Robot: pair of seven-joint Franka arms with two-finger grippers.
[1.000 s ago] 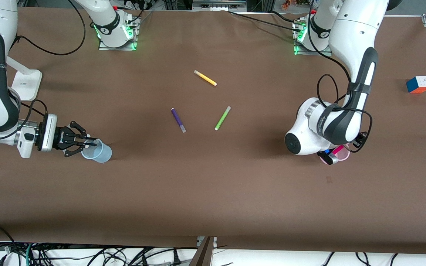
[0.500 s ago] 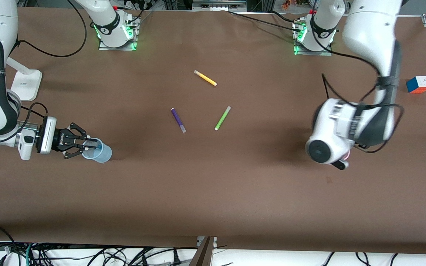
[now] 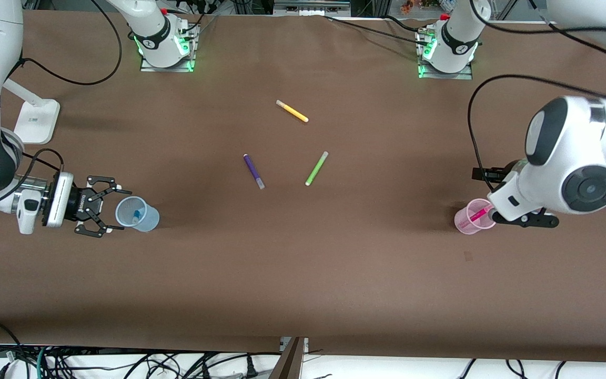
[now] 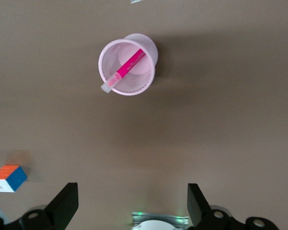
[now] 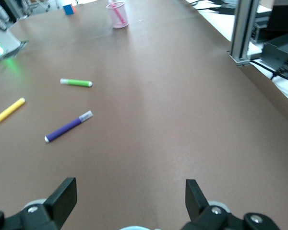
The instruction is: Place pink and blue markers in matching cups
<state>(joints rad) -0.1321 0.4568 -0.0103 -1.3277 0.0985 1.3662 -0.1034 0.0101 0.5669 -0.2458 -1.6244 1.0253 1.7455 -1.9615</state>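
The pale blue cup stands toward the right arm's end of the table, and the blue marker lies inside it. My right gripper is open and empty just beside this cup's rim. The pink cup stands toward the left arm's end. In it the pink marker leans, its pale cap over the rim. My left gripper hangs open and empty above the table beside the pink cup.
A purple marker, a lime-green marker and a yellow marker lie mid-table. A colour cube sits near the left arm's end. A white stand is by the right arm.
Both grippers opened. The right one drew back from the blue cup, leaving the blue marker inside. The left one released the pink marker into the pink cup and rose away.
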